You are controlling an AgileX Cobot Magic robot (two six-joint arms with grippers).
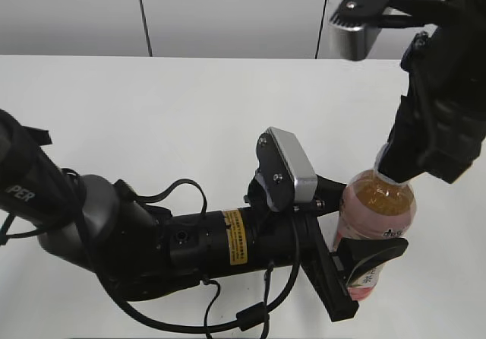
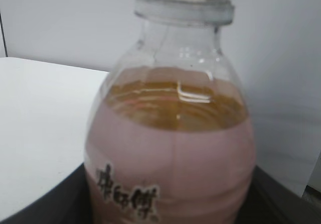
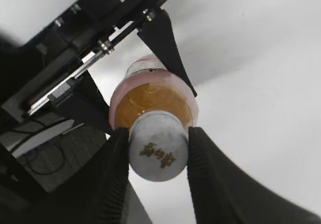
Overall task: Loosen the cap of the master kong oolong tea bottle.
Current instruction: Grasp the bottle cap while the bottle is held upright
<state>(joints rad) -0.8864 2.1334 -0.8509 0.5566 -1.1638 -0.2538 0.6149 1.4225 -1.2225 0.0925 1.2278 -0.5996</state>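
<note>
While the bottle (image 1: pixel 377 216) is clamped by the left gripper (image 1: pixel 357 236), the cap (image 3: pixel 158 152) is pinched by the right gripper (image 3: pixel 158 153); loosening is judged in hand, and a twist is required next.

The left arm (image 1: pixel 114 236) lies low across the lower left of the exterior view, its forearm stretched toward the right, and the left gripper (image 1: pixel 351 229) at lower centre-right is clamped sideways around the bottle (image 1: pixel 376 210). The right arm (image 1: pixel 444 88) comes down from the upper right corner, and the right gripper (image 3: pixel 158 151) has both fingers (image 3: pixel 118 158) pressed against the sides of the cap (image 3: pixel 158 153).
</note>
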